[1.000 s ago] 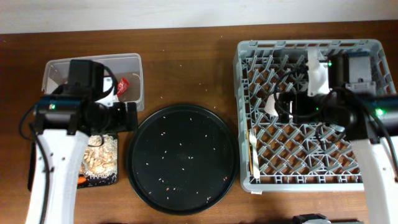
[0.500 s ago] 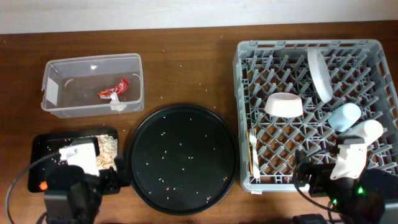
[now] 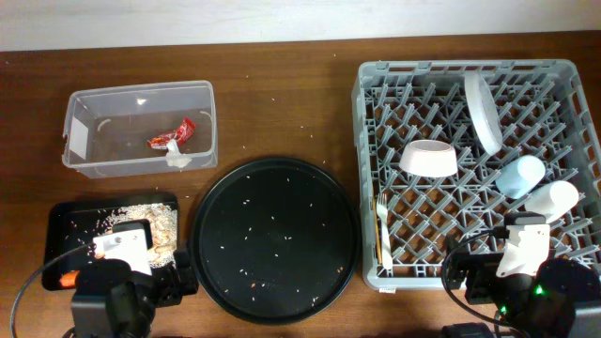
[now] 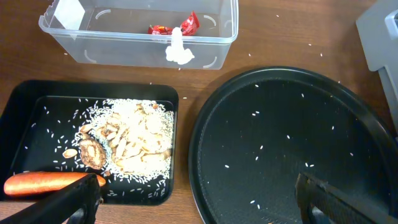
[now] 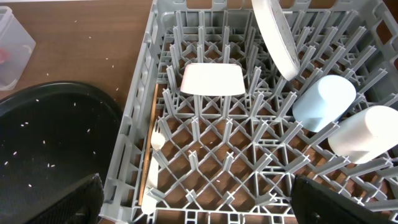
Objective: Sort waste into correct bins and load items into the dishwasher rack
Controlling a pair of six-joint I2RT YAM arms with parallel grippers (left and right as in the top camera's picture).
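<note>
The left fingers (image 4: 74,199) are spread wide and hold nothing. One tip shows just beside the carrot (image 4: 43,183), which lies in the black tray (image 4: 18,118) with the scraps (image 4: 134,137). Beyond, the tub (image 4: 124,53) holds the wrapper (image 4: 174,26) and tissue (image 4: 179,51). The right fingers (image 5: 336,202) are equally wide and empty, at the near edge of the rack (image 5: 134,143). The utensil (image 5: 152,174) lies closest, by the wall facing the round tray (image 5: 56,143). The bowl (image 5: 211,79), plate (image 5: 277,37), blue cup (image 5: 323,102) and white cup (image 5: 364,134) sit farther in.
</note>
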